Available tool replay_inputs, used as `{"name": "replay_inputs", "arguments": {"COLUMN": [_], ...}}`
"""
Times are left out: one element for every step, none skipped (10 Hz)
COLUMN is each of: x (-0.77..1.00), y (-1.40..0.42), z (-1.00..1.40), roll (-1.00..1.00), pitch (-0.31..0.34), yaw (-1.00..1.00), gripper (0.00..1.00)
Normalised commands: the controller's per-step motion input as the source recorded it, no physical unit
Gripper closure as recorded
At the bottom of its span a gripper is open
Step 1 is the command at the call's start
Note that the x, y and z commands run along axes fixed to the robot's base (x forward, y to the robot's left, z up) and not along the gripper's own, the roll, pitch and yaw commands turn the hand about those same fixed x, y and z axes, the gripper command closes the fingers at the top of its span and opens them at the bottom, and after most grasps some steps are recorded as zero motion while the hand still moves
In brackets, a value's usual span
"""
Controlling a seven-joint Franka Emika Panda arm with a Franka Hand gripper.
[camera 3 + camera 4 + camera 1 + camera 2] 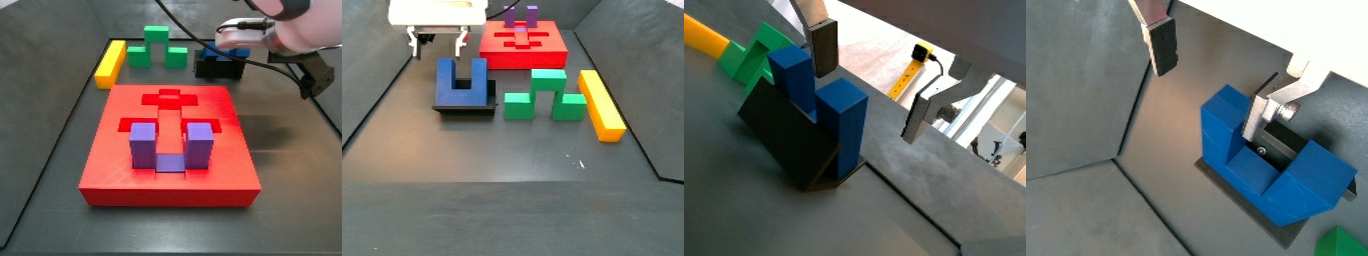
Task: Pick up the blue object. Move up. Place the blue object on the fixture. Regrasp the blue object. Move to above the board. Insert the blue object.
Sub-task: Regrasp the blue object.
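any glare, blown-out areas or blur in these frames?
In a wrist view, the background behind the gripper is overexposed white. In a side view, the arm above the blue object is slightly soft, and the board casts little shadow. In the opposite side view, the gripper body is blown out white; the blue object is sharp.

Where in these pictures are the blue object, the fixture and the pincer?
blue object (462, 83), side view, base of the U.
fixture (465, 106), side view, front edge of its base.
pincer (442, 42), side view, between its fingertips, behind the blue object.
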Motion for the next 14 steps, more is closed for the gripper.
{"name": "replay_inputs", "arguments": {"x": [0.23,0.15,0.02,0.0,0.0,0.0,0.0,0.0,0.01,0.0,0.0,0.0,0.0,-0.01], "y": [0.0,0.05,0.16,0.2,0.2,0.2,0.13,0.07,0.07,0.04,0.04,0.03,0.01,0.0], "z": [-0.31,-0.26,-0.11,-0.08,0.0,0.0,0.0,-0.11,-0.13,-0.23,-0.17,-0.16,0.0,0.0], "roll": [0.0,0.0,-0.15,-0.1,-0.06,-0.09,-0.1,-0.03,-0.03,0.0,-0.03,0.0,-0.01,0.0], "pitch": [0.06,0.04,0.037,0.06,0.129,0.189,0.134,0.009,0.0,0.0,0.0,0.0,0.0,0.0], "yaw": [0.0,0.0,0.0,0.0,0.0,0.0,0.0,0.0,0.01,0.0,0.0,0.0,0.0,0.0], "gripper": [0.0,0.0,0.0,0.0,0.0,0.0,0.0,0.0,0.0,0.0,0.0,0.0,0.0,0.0]}}
